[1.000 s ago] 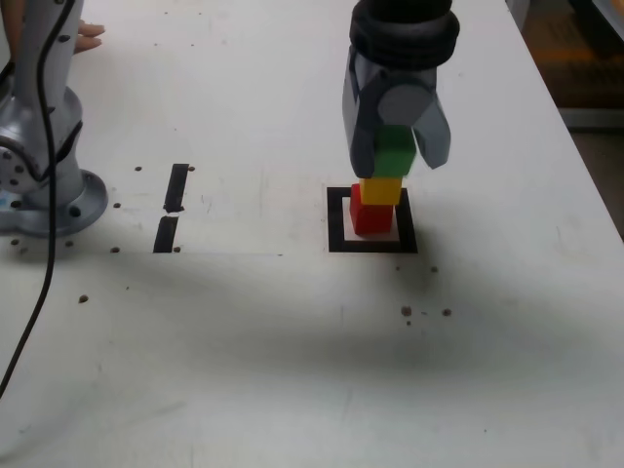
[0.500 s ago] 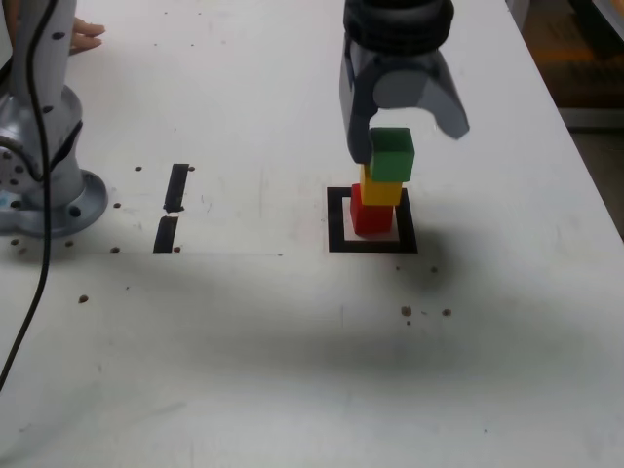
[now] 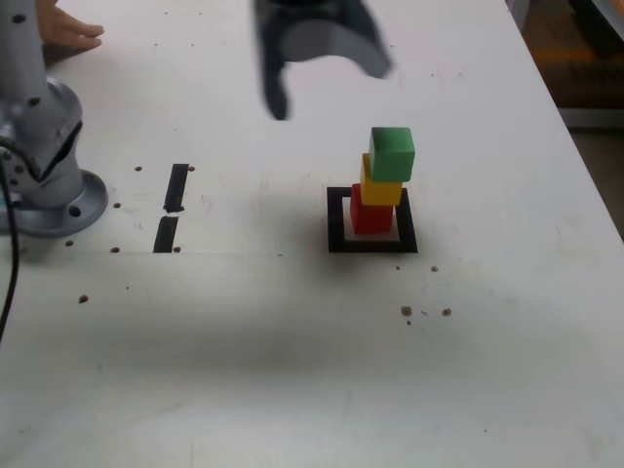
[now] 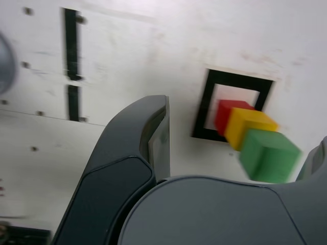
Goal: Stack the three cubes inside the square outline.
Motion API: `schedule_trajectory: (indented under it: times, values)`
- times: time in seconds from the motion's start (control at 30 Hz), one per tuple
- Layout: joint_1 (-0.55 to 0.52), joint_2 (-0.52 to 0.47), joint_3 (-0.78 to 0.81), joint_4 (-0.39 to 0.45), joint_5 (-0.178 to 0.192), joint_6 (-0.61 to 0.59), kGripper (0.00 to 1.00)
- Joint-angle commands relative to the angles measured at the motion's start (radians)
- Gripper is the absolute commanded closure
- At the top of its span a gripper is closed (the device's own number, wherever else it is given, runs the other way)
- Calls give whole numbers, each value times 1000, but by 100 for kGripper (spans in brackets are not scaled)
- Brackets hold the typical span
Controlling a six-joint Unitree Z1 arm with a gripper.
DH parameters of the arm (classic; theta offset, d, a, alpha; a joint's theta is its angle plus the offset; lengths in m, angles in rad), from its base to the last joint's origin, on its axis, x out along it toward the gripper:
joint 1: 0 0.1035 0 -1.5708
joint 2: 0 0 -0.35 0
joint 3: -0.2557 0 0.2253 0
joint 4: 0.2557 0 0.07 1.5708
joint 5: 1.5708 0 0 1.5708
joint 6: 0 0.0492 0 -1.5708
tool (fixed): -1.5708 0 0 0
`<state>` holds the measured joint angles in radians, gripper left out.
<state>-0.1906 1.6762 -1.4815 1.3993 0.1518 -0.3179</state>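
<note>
Hand (image 3: 327,73) lifted away; three cubes (image 3: 380,185) stacked.

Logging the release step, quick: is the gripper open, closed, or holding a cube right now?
Gripper: open, holding nothing, up and clear of the green cube topping the stack.

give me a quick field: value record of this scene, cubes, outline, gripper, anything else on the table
stack: three cubes, one column, standing free
bottom: red cube, inside the square outline
middle: yellow cube, resting on the red
top: green cube, resting on the yellow, set slightly toward the exterior view's right
gripper: open, holding nothing, blurred, up and toward the exterior view's left of the stack
table: white table, with small dark specks
other marks: two short black tape strips
arm base: at the exterior view's left
person: a hand at the far left corner
</note>
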Motion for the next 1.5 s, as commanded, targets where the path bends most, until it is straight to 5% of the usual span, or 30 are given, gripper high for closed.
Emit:
schedule_trajectory:
  times: [0.0, 0.57, 1.17, 1.47]
  values:
    - [-1, -23, 25, 1, -2, -2, 0]
    - [-12, -122, 377, -43, -81, -9, 0]
    - [-40, -144, 700, -500, -145, -13, 0]
    - [-40, -142, 725, -546, -156, -15, 0]
